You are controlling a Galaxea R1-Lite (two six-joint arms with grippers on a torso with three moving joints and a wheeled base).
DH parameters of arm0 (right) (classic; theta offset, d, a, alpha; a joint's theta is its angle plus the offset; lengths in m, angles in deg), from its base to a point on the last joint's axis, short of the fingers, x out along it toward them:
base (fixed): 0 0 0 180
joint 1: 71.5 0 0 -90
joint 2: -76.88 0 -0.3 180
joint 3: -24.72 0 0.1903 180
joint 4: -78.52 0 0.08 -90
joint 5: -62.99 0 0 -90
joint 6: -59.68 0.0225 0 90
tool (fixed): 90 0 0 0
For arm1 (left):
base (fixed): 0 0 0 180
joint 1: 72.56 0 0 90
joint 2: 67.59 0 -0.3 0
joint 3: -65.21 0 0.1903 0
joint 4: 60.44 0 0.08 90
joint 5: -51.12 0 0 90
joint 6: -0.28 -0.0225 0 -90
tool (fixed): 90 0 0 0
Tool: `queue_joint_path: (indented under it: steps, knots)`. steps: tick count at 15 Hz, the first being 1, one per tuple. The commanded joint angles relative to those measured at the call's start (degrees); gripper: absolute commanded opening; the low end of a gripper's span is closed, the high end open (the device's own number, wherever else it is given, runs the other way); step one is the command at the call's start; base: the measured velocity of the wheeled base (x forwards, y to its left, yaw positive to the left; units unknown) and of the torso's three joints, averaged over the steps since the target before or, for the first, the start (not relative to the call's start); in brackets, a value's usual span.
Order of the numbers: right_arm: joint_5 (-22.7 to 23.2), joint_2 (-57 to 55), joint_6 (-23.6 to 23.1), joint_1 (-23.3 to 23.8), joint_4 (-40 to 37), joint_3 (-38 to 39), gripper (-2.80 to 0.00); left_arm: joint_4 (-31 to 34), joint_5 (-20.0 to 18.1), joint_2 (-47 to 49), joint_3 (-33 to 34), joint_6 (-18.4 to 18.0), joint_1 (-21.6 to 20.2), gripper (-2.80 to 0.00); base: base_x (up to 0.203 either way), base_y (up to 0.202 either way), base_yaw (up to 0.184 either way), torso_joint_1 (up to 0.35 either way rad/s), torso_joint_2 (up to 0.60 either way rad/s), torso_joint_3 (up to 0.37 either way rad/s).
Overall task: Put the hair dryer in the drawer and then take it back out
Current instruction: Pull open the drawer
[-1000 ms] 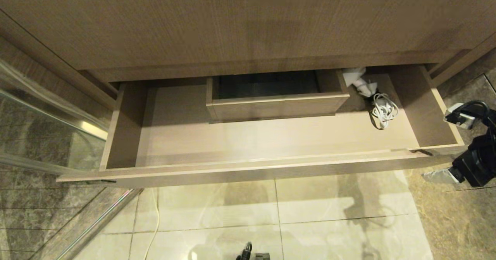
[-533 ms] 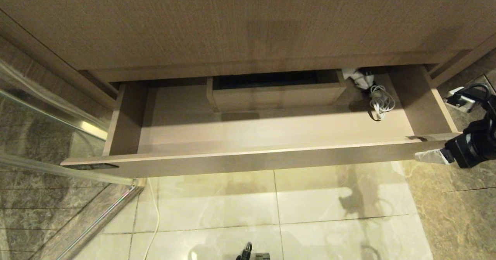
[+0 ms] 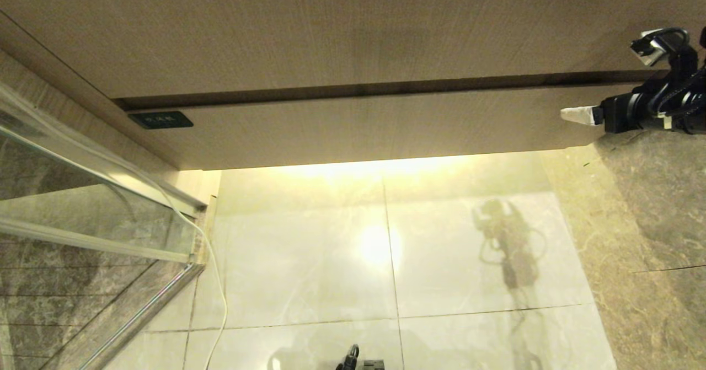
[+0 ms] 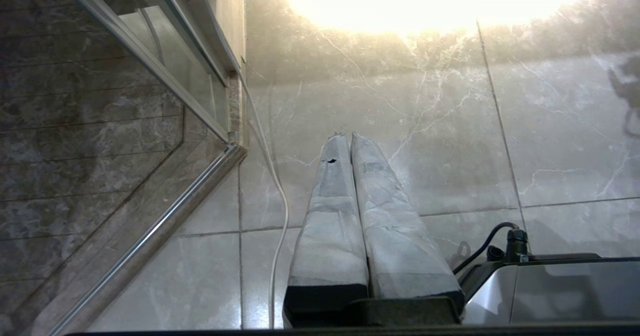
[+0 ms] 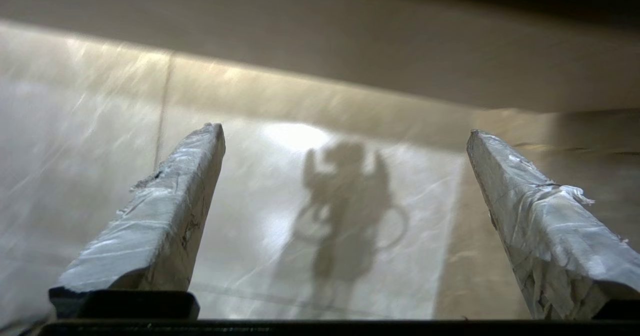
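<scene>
The drawer point(image 3: 358, 130) is shut, its wood-grain front flush under the cabinet panel, with the small dark label point(image 3: 161, 119) at its left end. The hair dryer is hidden from view. My right gripper point(image 3: 579, 115) is at the right end of the drawer front, pointing left along it. In the right wrist view the right gripper point(image 5: 345, 130) is open, with nothing between its taped fingers point(image 5: 165, 216); only floor and the arm's shadow lie beyond. My left gripper point(image 4: 344, 135) hangs shut over the floor tiles.
A plain wood panel point(image 3: 331, 28) sits above the drawer. At the left are a glass shower door point(image 3: 83, 193) and its metal rail point(image 3: 138, 315). A white cord point(image 3: 212, 282) runs along the pale floor tiles. Darker marble floor point(image 3: 651, 221) lies at the right.
The drawer has slid from wide open to fully shut, hiding the hair dryer and its cord. My right gripper moved in toward the cabinet with the drawer's right end.
</scene>
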Motion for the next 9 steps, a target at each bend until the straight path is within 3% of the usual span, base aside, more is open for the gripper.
queue_joint_path:
  steps: [1, 7, 8, 9]
  knots:
    - [0.23, 1.51, 0.16, -0.02, -1.14, 1.49, 0.00, -0.02, -0.03, -0.02, 0.00, 0.04, 0.07, -2.80, 0.000, 0.000, 0.000, 0.000, 0.00, 0.000]
    - [1.95, 13.08, -0.62, -0.81, -4.78, 11.68, 0.00, -0.02, -0.03, -0.02, 0.00, 0.04, -0.01, -2.80, 0.000, 0.000, 0.000, 0.000, 0.00, 0.000]
    - [1.97, 14.80, -0.79, -1.07, -5.24, 12.97, -2.80, -0.02, -0.03, -0.02, 0.00, 0.04, -0.02, -2.80, 0.000, 0.000, 0.000, 0.000, 0.00, 0.000]
    - [1.88, 16.57, -1.81, -1.58, -5.92, 14.26, -2.80, -0.02, -0.03, -0.02, 0.00, 0.00, 0.07, -2.80, 0.000, 0.000, 0.000, 0.000, 0.00, 0.000]
